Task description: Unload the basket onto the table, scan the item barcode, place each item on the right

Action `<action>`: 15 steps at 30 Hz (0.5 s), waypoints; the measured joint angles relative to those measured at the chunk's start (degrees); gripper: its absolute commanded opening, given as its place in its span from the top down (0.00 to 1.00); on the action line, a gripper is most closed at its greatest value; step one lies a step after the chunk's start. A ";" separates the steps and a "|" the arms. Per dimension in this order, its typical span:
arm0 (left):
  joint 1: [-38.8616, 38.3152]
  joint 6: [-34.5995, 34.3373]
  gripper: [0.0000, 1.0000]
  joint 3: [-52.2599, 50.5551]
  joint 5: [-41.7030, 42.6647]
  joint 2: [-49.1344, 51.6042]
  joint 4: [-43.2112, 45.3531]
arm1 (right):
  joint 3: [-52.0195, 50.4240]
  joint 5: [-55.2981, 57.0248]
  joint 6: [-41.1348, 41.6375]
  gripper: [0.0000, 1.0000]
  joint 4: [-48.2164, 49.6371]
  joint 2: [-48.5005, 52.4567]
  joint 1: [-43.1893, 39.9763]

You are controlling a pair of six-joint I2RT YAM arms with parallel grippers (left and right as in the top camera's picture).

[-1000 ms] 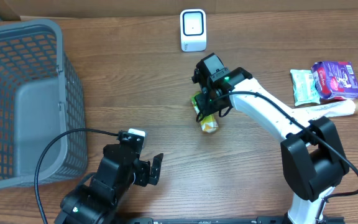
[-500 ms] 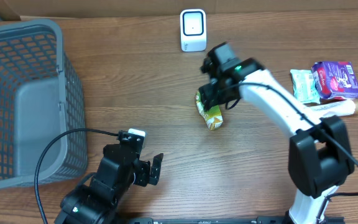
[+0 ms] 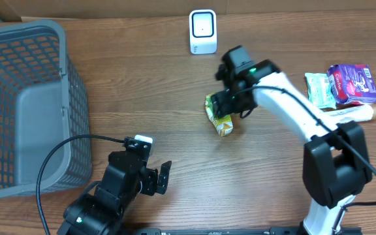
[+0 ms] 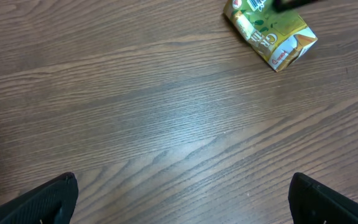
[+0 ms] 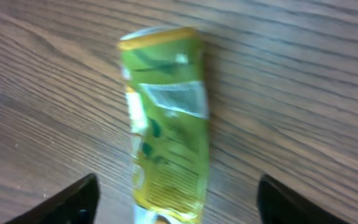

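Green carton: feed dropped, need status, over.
Left hand open, empty. Right hand open, straddling green carton, not touching. Carton lying flat on table. Nothing blocking.

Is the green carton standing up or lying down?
Lying down: the green carton rests flat on its long side on the table in every view.

Item: small green-and-yellow drink carton (image 3: 219, 119), lying flat on its side mid-table (image 3: 142, 85), long axis slanted, with a pale shiny patch on its upper face. Not held.

White barcode scanner (image 3: 203, 31) stands upright at the far edge, apart from the carton.
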 measured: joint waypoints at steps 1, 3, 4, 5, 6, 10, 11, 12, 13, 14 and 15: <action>0.00 0.02 0.01 0.00 0.00 0.00 0.00 | -0.35 0.94 0.00 0.12 0.76 0.00 0.96; 0.00 0.00 0.00 0.00 0.00 0.00 -0.02 | -1.18 2.91 0.09 0.11 2.23 0.00 2.58; 0.00 0.00 0.00 0.00 0.00 0.00 -0.02 | -1.51 3.93 0.09 0.11 2.67 0.00 3.19; 0.00 0.02 0.00 0.00 0.00 0.00 -0.02 | -1.92 5.09 0.09 0.10 3.13 0.00 3.72; 0.00 0.02 0.00 0.00 0.00 0.00 0.00 | -2.19 6.19 0.09 0.10 3.34 0.00 4.11; 0.00 0.00 0.00 0.00 0.00 0.00 -0.02 | -2.34 8.98 0.09 0.12 3.58 0.02 4.72; 0.00 0.00 0.01 0.00 0.00 0.00 -0.02 | -2.34 9.51 0.09 0.12 3.56 0.09 4.72; 0.00 0.00 0.00 0.00 0.00 0.00 -0.02 | -2.34 9.81 0.09 0.14 3.58 0.22 4.72; 0.00 0.00 0.00 0.00 0.00 0.00 -0.02 | -2.34 10.05 0.11 0.16 3.63 0.46 4.72; 0.00 0.02 0.00 0.00 0.00 0.00 -0.02 | -2.34 10.23 0.04 0.16 3.74 0.83 4.74; 0.00 0.00 0.00 0.00 0.00 0.00 -0.02 | -2.34 10.27 0.09 0.17 3.87 1.46 4.79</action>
